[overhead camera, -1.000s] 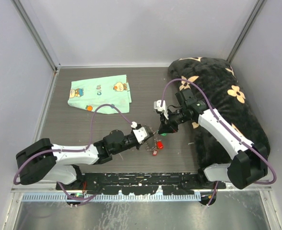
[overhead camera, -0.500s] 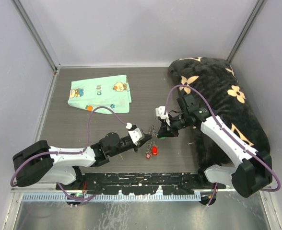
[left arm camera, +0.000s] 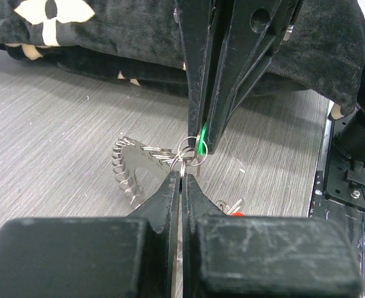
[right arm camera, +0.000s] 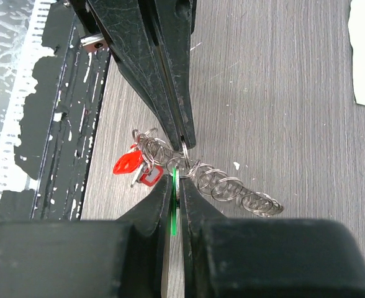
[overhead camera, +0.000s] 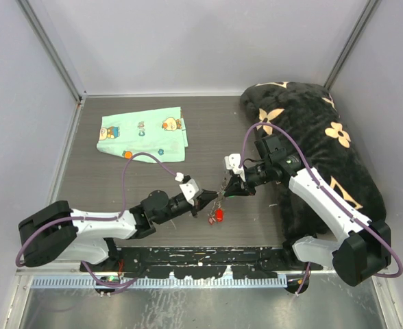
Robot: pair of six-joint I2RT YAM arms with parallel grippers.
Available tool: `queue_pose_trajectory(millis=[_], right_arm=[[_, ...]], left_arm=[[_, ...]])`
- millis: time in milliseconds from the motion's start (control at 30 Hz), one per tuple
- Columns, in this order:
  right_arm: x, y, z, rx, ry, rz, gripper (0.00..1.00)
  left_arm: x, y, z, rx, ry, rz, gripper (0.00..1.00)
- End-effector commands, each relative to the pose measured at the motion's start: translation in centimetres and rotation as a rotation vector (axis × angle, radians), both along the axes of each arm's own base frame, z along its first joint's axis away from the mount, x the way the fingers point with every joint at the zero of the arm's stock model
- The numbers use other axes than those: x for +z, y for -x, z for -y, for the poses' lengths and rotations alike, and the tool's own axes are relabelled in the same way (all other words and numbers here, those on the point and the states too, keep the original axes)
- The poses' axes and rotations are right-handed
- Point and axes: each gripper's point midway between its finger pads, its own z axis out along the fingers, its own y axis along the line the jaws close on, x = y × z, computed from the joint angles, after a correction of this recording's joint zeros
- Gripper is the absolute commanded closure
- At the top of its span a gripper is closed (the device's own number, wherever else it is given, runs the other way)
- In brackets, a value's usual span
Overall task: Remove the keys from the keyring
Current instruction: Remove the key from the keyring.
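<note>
Well to the upper left of the keyring [left arm camera: 139, 166], a mint-green cloth [overhead camera: 143, 133] lay on the surface [overhead camera: 119, 185]. The left hand [overhead camera: 212, 198] met the keyring from its left, its fingers pressed fully together on the thin wire. The keyring sat between both hands, with red-headed keys [overhead camera: 219, 215] bunched just on its near side. At its right end, the right hand [overhead camera: 229, 189] was clamped narrow on a green-headed key [left arm camera: 201, 146]. A black flowered cushion [overhead camera: 325, 137] lay further to the keyring's right.
</note>
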Motion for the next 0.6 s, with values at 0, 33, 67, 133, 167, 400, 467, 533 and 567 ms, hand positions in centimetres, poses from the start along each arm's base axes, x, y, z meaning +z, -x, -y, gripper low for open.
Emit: queue_pose_trajectory(millis=[0, 33, 67, 133, 167, 400, 467, 533, 567], right_arm=[[1.4, -0.1, -0.2, -0.004, -0.024, 0.034, 0.99], [1.4, -0.1, -0.2, -0.007, -0.022, 0.033, 0.99], [1.5, -0.2, -0.2, -0.008, -0.022, 0.035, 0.99], [1.5, -0.1, -0.2, -0.008, -0.024, 0.035, 0.99], [1.5, -0.1, -0.2, -0.008, -0.024, 0.031, 0.99], [0.9, 0.1, -0.2, 0.009, -0.018, 0.012, 0.99], [0.8, 0.2, -0.2, 0.011, -0.016, 0.012, 0.99], [0.7, 0.2, -0.1, 0.013, -0.011, 0.008, 0.99], [0.7, 0.2, -0.1, 0.012, -0.01, 0.008, 0.99]], left_arm=[[2.3, -0.6, 0.1, 0.03, 0.119, 0.026, 1.0], [2.1, -0.6, 0.1, 0.026, 0.121, 0.019, 1.0], [1.8, -0.4, 0.2, 0.021, 0.123, 0.009, 1.0], [1.5, -0.4, 0.4, 0.013, 0.125, -0.01, 1.0], [1.3, -0.3, 0.5, 0.009, 0.127, -0.019, 1.0], [1.4, -0.7, 0.8, 0.031, 0.175, -0.055, 1.0], [1.6, -1.0, 0.7, 0.047, 0.183, -0.059, 1.0], [1.9, -1.2, 0.5, 0.062, 0.196, -0.055, 1.0], [2.1, -1.3, 0.4, 0.068, 0.202, -0.047, 1.0]])
